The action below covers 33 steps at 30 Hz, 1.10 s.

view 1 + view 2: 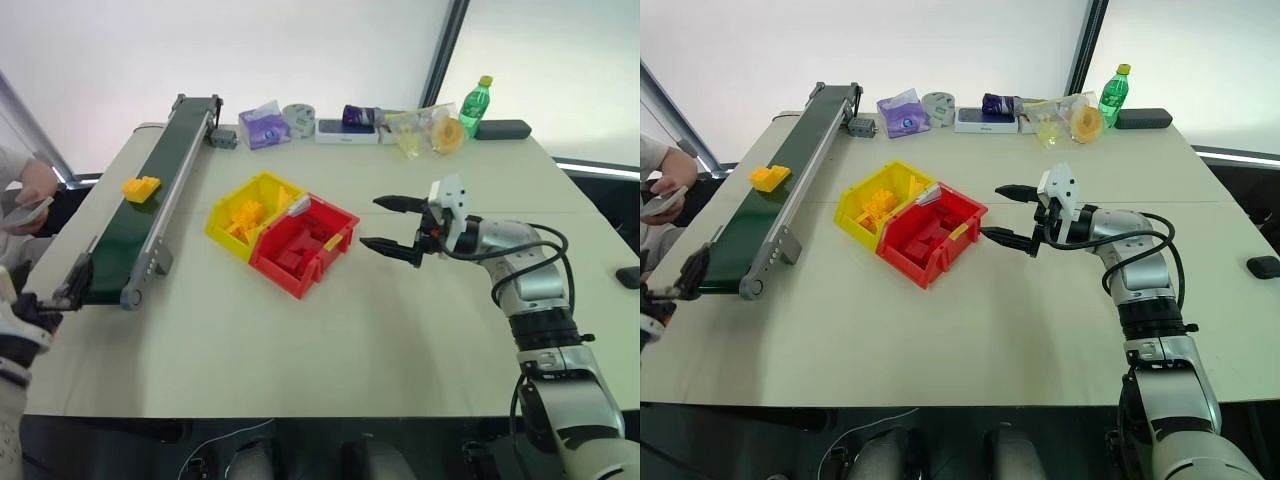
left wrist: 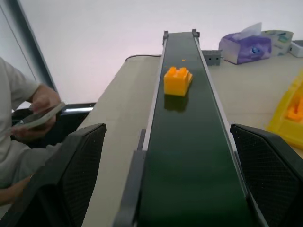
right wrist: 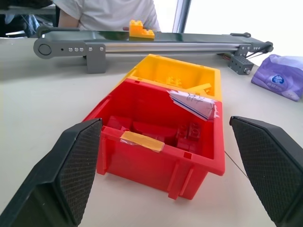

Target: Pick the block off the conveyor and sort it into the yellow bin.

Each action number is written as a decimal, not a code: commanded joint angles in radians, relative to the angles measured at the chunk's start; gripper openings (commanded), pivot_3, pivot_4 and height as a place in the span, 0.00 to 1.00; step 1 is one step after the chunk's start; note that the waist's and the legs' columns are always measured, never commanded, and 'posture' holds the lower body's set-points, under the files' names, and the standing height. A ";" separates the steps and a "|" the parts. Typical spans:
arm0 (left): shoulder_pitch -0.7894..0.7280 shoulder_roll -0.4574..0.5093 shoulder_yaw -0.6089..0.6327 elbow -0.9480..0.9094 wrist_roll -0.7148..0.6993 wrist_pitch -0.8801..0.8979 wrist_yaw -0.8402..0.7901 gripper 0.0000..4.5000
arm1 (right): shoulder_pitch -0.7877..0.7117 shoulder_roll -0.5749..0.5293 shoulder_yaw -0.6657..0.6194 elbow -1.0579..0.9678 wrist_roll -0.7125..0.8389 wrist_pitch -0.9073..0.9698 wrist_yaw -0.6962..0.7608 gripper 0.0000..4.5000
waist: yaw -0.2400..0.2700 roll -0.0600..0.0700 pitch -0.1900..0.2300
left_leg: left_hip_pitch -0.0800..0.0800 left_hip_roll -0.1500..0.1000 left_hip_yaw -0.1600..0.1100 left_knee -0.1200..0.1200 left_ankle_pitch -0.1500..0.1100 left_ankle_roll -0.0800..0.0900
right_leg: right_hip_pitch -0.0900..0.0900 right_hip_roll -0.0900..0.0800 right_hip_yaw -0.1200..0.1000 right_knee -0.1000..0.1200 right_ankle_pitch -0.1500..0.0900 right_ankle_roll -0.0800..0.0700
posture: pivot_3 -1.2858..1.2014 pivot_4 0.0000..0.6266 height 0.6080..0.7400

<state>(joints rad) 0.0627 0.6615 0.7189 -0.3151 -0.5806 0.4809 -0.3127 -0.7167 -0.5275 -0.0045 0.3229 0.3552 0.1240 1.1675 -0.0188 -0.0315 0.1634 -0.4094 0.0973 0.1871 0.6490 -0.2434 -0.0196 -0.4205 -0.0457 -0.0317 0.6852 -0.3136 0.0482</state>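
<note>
At the conveyor's [image 1: 150,215] near end the left gripper [image 2: 165,175] is moving, fingers spread wide; the block [image 1: 141,187] lies well up the belt, so best to let it ride between the fingers before closing. Beside the red bin, the right gripper [image 1: 395,225] hangs spread and empty; it should stay clear.

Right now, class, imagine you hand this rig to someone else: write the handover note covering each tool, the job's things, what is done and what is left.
Left tool: open, empty, at the near end of the conveyor, pointing along the belt.
Right tool: open, empty, held above the table beside the red bin.
Block: lying on the belt, partway along, untouched.
Yellow bin: on the table against the red bin, already holding yellow bricks.
A person sits at the conveyor's far side holding a phone.
Done: nothing for this block.
Left: grasp the block, carry it over, drop it in the yellow bin.
</note>
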 commanded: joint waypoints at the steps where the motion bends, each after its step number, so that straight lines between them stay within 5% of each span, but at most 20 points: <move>1: -0.062 0.096 -0.034 0.062 -0.026 0.153 -0.012 0.99 | -0.018 0.003 -0.010 -0.011 0.004 -0.014 0.000 1.00 | -0.002 0.000 0.000 | 0.000 0.000 0.000 0.000 0.000 0.000 | 0.000 0.000 0.000 0.000 0.000 0.000 | 0.52 0.24 1.00; 9: -0.315 0.272 -0.220 0.385 0.088 0.120 -0.169 0.99 | -0.002 -0.001 -0.012 -0.037 0.007 -0.006 -0.007 1.00 | -0.002 0.001 0.000 | 0.000 0.000 0.002 -0.001 0.000 -0.001 | -0.002 0.001 0.000 0.000 0.000 0.000 | 0.52 0.24 1.00; 20: -0.469 0.223 -0.351 0.623 0.178 0.031 -0.271 0.99 | 0.027 -0.013 -0.022 -0.080 0.016 0.015 -0.025 1.00 | -0.002 0.001 0.000 | -0.001 0.000 0.003 -0.001 0.000 -0.001 | -0.003 0.001 0.000 0.000 0.000 0.000 | 0.52 0.24 1.00; 23: -0.470 0.205 -0.332 0.609 0.168 0.009 -0.290 0.81 | 0.022 -0.018 -0.025 -0.081 0.016 0.021 -0.026 1.00 | -0.001 0.001 0.000 | -0.001 0.000 0.003 -0.001 0.000 -0.001 | -0.003 0.001 0.000 0.001 0.000 0.000 | 0.52 0.24 1.00; 28: -0.447 0.224 -0.280 0.559 0.165 0.041 -0.267 0.29 | 0.023 -0.017 -0.023 -0.092 0.014 0.027 -0.035 1.00 | -0.002 0.001 0.000 | -0.001 0.000 0.003 -0.001 0.000 -0.001 | -0.003 0.001 0.000 0.001 0.000 0.000 | 0.52 0.24 1.00; 33: -0.497 0.178 -0.267 0.394 0.105 0.097 -0.224 0.31 | 0.008 -0.010 -0.016 -0.098 0.013 0.041 -0.045 1.00 | 0.004 0.001 0.001 | -0.001 0.000 0.003 0.000 0.000 -0.001 | -0.003 0.000 0.001 0.001 0.000 0.000 | 0.52 0.24 1.00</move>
<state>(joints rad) -0.4067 0.8374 0.4346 0.1510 -0.4540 0.5727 -0.5499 -0.6818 -0.5311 -0.0064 0.2707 0.3576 0.1678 1.1256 -0.0153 -0.0309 0.1639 -0.4106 0.0972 0.1894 0.6492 -0.2430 -0.0201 -0.4231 -0.0456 -0.0311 0.6862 -0.3134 0.0486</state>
